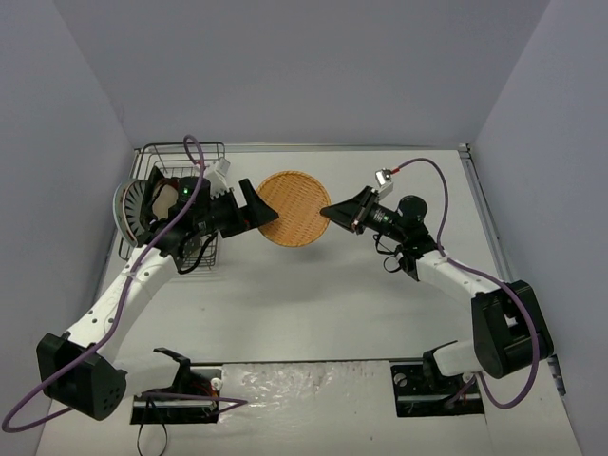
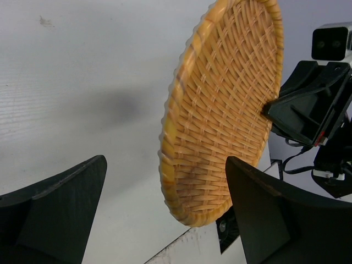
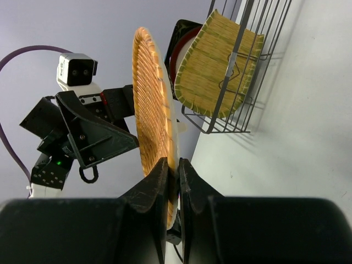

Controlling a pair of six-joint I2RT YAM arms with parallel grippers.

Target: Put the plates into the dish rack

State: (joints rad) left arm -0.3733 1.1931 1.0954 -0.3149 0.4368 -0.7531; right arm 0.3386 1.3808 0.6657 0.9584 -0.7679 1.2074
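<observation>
The orange round woven plate (image 1: pixel 293 208) is held roughly flat above the table between the two arms. My right gripper (image 1: pixel 331 213) is shut on its right rim, and the pinch shows in the right wrist view (image 3: pixel 174 176) on the plate (image 3: pixel 151 104). My left gripper (image 1: pixel 253 211) is open at the plate's left rim. In the left wrist view the plate (image 2: pixel 225 110) hangs between the spread fingers (image 2: pixel 60 209), nearer the right one, and my left gripper (image 2: pixel 165 214) is not closed on it. The black wire dish rack (image 1: pixel 180 152) stands at the far left.
The rack (image 3: pixel 258 66) holds a yellow-green striped oblong plate (image 3: pixel 217 66) and a dark-red-rimmed plate (image 3: pixel 179 49). A white plate with black radial stripes (image 1: pixel 128 201) shows at the rack's left end. Grey walls close in on three sides.
</observation>
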